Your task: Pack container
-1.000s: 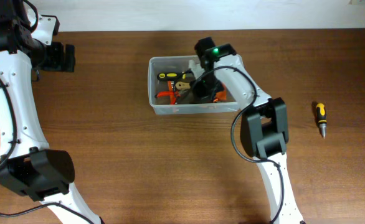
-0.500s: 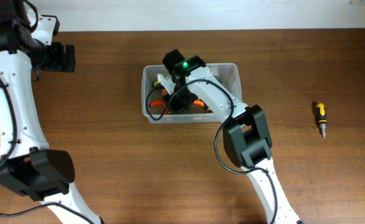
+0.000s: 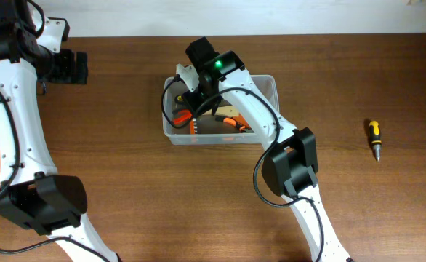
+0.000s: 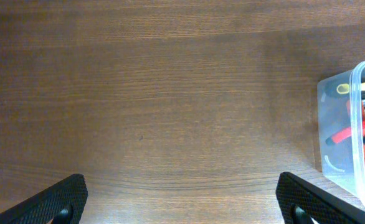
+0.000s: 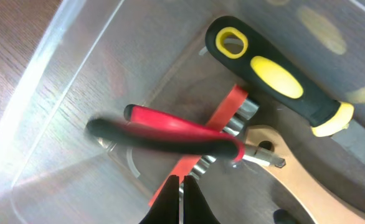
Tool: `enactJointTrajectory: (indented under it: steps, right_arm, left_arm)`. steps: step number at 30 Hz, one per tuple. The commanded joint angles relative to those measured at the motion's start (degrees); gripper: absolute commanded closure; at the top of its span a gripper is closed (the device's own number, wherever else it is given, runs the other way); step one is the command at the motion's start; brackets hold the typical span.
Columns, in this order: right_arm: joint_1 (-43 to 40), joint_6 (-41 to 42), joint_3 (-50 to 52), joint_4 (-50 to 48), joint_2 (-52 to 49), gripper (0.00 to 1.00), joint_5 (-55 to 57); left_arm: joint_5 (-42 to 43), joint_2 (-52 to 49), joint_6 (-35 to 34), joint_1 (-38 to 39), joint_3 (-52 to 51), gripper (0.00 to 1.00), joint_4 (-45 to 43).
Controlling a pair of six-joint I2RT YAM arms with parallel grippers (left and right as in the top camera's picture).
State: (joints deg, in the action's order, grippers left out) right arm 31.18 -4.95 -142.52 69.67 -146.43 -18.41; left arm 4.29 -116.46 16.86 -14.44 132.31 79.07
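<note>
On a dark wooden table (image 3: 126,189), the clear plastic container (image 3: 270,91) sits just above the middle of the overhead view, its long side running left to right. The right arm (image 3: 289,167) bends up from the lower edge and over the bin. The right gripper (image 3: 195,102) points down into the bin's left end.

Seen from the right wrist, the right gripper (image 5: 181,185) has its fingertips pressed tightly together with nothing visible between them. It hangs just above a heap of hand tools on the container (image 5: 52,93) floor. A pair of pliers with red-and-black handles (image 5: 170,134) lies across an orange-red strip (image 5: 229,102). A black tool handle with yellow inlays and a hanging hole (image 5: 276,81) slants above them. A pale tan piece (image 5: 294,180) lies at the lower right. Any lettering on the tools is too blurred to read.

The left gripper (image 3: 71,67) is parked near the table's upper left, well apart from the bin. From the left wrist, the left gripper (image 4: 182,202) has its fingers spread wide over bare wood (image 4: 170,93). The container (image 4: 355,130) shows at the right edge of that view, with red and yellow shapes behind its wall.

A screwdriver with a yellow-and-black handle (image 3: 374,138) lies alone on the table, far to the right of the bin.
</note>
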Motion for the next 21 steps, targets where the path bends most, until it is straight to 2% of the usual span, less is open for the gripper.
enactJointTrajectory:
  steps: [1, 8, 21]
  right_arm:
    - [1.36, 0.94, 0.13, -0.31, 1.42, 0.96, -1.33]
    - [1.86, 0.94, 0.13, -4.61, 1.40, 0.96, -1.31]
    - [1.97, 0.96, 3.26, -5.01, 0.39, 0.96, 0.87]
  left_arm:
    - [0.42, 1.62, -0.59, -0.13, 0.74, 0.01, -0.11]
    - [0.42, 1.62, -0.59, -0.13, 0.74, 0.01, -0.11]
    - [0.42, 1.62, -0.59, -0.13, 0.74, 0.01, -0.11]
